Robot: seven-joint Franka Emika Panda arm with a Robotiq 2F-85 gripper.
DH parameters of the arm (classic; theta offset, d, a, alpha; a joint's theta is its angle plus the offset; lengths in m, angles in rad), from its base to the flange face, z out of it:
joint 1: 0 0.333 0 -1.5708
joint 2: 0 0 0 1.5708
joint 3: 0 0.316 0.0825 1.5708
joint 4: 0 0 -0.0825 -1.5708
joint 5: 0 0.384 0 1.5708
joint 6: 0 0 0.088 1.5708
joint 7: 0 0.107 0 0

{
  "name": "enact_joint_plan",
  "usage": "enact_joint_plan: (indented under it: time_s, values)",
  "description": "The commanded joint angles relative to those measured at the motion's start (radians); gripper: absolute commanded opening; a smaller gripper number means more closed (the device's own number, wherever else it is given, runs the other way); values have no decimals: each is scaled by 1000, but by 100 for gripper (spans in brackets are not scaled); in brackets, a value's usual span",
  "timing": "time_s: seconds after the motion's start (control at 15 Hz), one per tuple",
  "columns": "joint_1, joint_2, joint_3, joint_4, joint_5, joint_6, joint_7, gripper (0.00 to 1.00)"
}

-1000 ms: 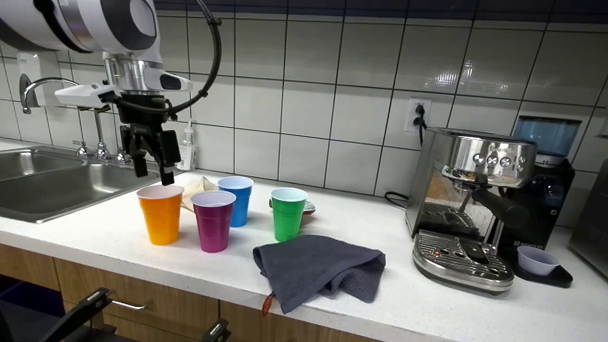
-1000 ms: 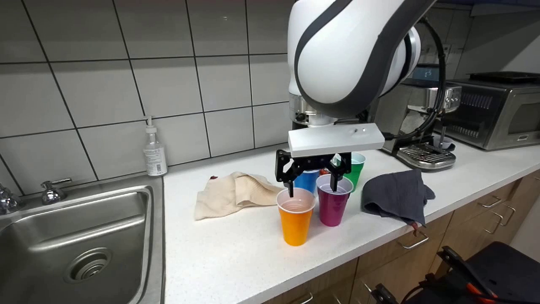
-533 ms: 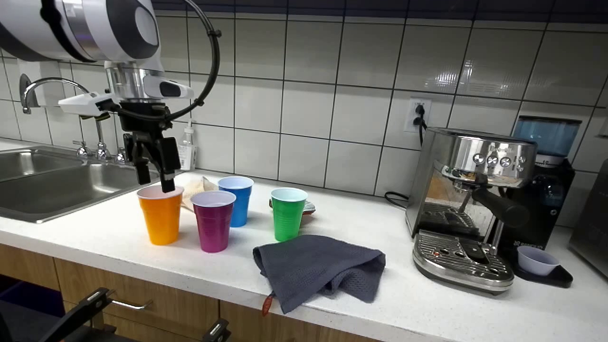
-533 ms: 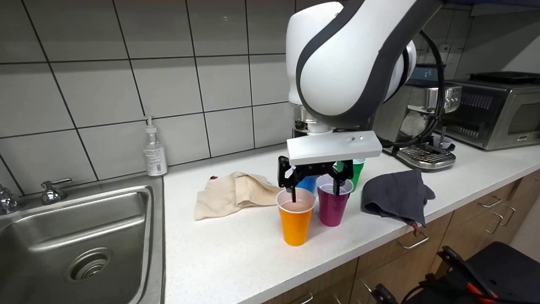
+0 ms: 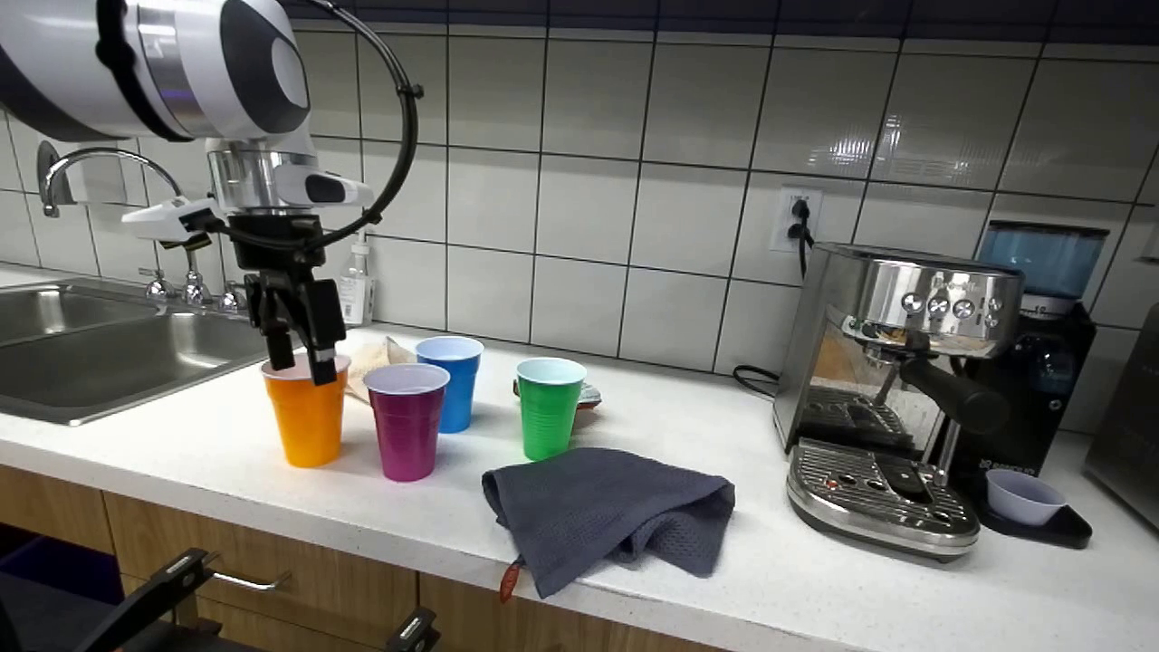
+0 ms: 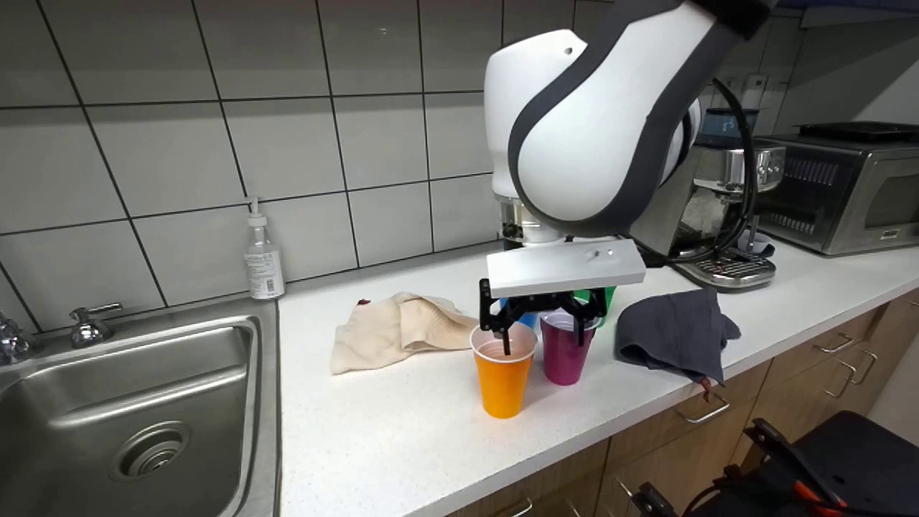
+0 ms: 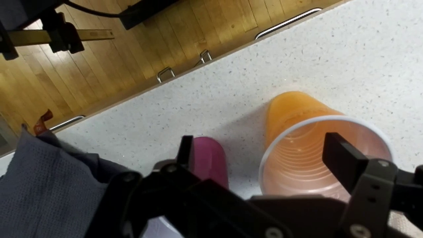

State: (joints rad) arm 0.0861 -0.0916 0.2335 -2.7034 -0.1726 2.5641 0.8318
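No readable lettering or signs

There are four cups in the left half of an exterior view: orange cup (image 5: 308, 421), purple cup (image 5: 407, 435), blue cup (image 5: 459, 389), green cup (image 5: 550, 412). Two cloths show: a dark gray cloth (image 5: 616, 507) at lower centre, a beige cloth (image 6: 402, 330) near the centre of an exterior view. Toward the right are one coffee machine (image 5: 869, 308), one grinder (image 5: 1041, 362) and one bowl (image 5: 1023, 498); toward the left, one sink (image 6: 267, 402) and one curved faucet (image 5: 104, 149). There is also one pump bottle (image 6: 264, 266), one outlet (image 5: 782, 226), one boxy silver appliance (image 6: 854, 194), one robot arm (image 6: 581, 151) and one gripper (image 7: 260, 144) with two fingers (image 7: 343, 160). The wrist view shows four metal handles (image 7: 287, 23).
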Motion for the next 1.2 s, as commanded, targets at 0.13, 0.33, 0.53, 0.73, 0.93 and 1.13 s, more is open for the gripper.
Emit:
enact_joint_plan:
  time_s: [0.13,0.33,0.53,0.73,0.93,1.13]
  values:
    - [5,57,-23,28,-58,8,76,100]
    - [11,74,-33,34,-66,6,81,100]
    - [20,80,-40,35,-76,10,72,66]
    - [27,86,-42,36,-80,10,70,40]
    - [34,87,-42,37,-80,9,68,18]
    - [40,87,-44,36,-81,10,69,0]
